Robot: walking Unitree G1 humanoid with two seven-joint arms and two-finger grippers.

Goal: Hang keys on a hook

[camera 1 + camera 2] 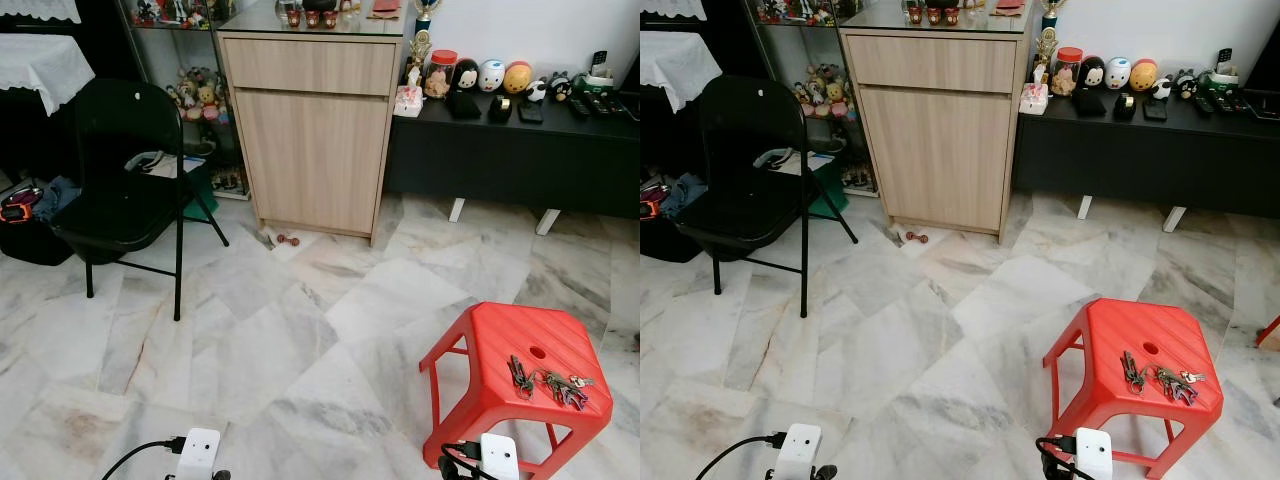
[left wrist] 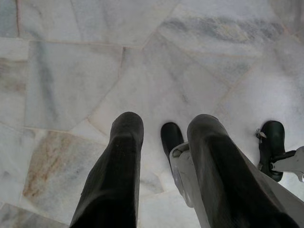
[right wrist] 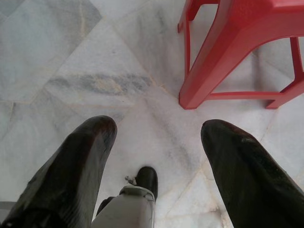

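Keys [image 1: 545, 381] lie on the red stool [image 1: 500, 335], across its front half beside the centre hole. Left gripper [image 2: 164, 128] and right gripper [image 3: 156, 128] both hang over the marble floor [image 1: 300, 330], fingers spread and empty.

A home living room: marble floor [image 1: 300, 340], wooden cabinet [image 1: 312, 130], toy-lined sideboard [image 1: 500, 150].

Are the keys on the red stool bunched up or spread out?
Spread out. The keys lie flat on the red stool, fanned across its top beside the centre hole.
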